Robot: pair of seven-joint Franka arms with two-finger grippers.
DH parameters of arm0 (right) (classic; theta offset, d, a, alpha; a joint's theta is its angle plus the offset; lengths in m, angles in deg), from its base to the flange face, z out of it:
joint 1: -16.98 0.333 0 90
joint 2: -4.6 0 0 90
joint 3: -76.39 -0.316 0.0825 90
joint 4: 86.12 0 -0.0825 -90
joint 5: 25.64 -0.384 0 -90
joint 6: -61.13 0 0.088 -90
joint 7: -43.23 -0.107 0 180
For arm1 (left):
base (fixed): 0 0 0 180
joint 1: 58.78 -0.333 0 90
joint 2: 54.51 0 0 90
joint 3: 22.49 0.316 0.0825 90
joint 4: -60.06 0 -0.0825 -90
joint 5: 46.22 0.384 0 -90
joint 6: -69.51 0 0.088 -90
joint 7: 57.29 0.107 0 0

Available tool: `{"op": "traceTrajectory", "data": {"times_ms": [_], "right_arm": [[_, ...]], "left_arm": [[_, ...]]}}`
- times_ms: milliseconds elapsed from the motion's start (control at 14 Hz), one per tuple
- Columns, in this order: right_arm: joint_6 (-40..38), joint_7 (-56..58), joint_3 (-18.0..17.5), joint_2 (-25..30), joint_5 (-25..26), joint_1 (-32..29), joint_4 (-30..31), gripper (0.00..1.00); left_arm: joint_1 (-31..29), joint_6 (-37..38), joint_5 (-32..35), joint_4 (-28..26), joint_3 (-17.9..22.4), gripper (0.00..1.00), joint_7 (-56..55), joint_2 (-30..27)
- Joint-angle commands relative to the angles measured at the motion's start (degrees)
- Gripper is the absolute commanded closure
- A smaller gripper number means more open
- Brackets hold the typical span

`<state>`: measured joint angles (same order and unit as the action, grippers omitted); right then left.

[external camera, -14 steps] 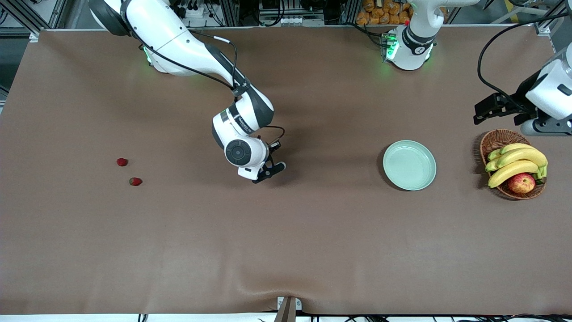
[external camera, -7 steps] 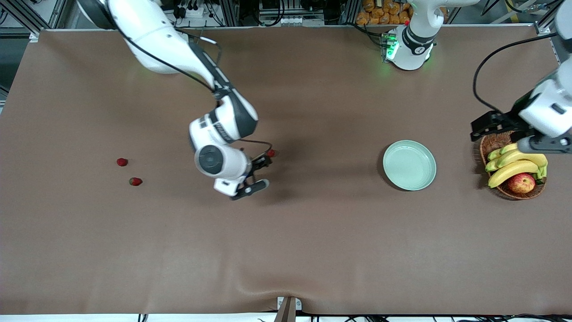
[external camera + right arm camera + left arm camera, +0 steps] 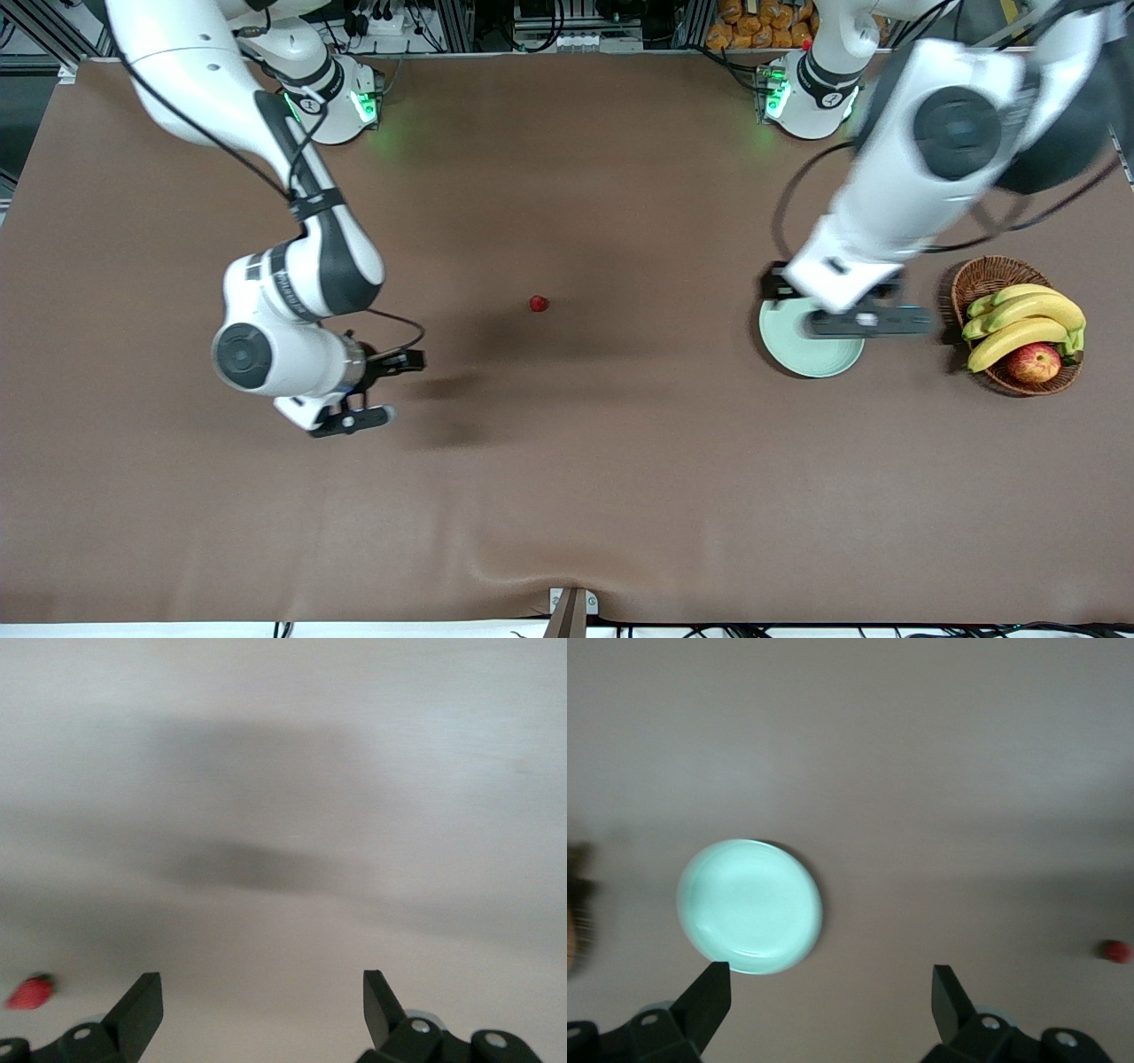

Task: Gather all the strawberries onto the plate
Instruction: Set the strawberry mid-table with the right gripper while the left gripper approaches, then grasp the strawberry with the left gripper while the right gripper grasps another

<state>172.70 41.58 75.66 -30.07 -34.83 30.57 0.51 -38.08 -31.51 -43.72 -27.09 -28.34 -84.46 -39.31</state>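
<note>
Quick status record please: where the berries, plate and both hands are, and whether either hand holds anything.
strawberry in view: one on the bare table, mid-table, between the two arms
other strawberries: none seen in the front view; the one in the right wrist view is the same mid-table one
plate: empty, beside the basket
left hand: open, over the plate, holds nothing
right hand: open, over bare table toward the right arm's end, holds nothing
berries in plate: none

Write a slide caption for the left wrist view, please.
Open left gripper above the empty mint plate, one strawberry on the table.
</note>
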Motion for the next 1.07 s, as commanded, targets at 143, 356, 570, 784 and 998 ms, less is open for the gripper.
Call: {"op": "traceTrajectory", "data": {"times_ms": [143, 356, 570, 784, 998], "right_arm": [[-0.5, 2.3, -0.9, 1.7, 4.2, -9.0, 5.2, 0.0], [-0.2, 7.2, -0.9, 1.6, 7.8, -13.6, 6.8, 0.0], [1.1, 9.0, -0.6, 0.9, 10.7, -15.7, 7.9, 0.0], [5.8, 13.6, -0.6, 0.6, 11.5, -18.0, 11.6, 0.0], [10.9, 17.0, -0.6, 0.0, 11.5, -19.1, 14.3, 0.0]], "left_arm": [[9.4, -2.4, -6.5, 7.3, 0.7, 0.0, -9.7, 10.1], [16.7, -14.6, -6.3, 8.9, 0.9, 0.0, -21.1, 18.1], [22.4, -25.2, -5.1, 8.9, 1.3, 0.0, -24.2, 24.9], [26.3, -26.3, -0.2, 8.7, 1.2, 0.0, -24.2, 28.2], [27.3, -27.1, 0.5, 8.7, 1.2, 0.0, -22.2, 31.1]]}}
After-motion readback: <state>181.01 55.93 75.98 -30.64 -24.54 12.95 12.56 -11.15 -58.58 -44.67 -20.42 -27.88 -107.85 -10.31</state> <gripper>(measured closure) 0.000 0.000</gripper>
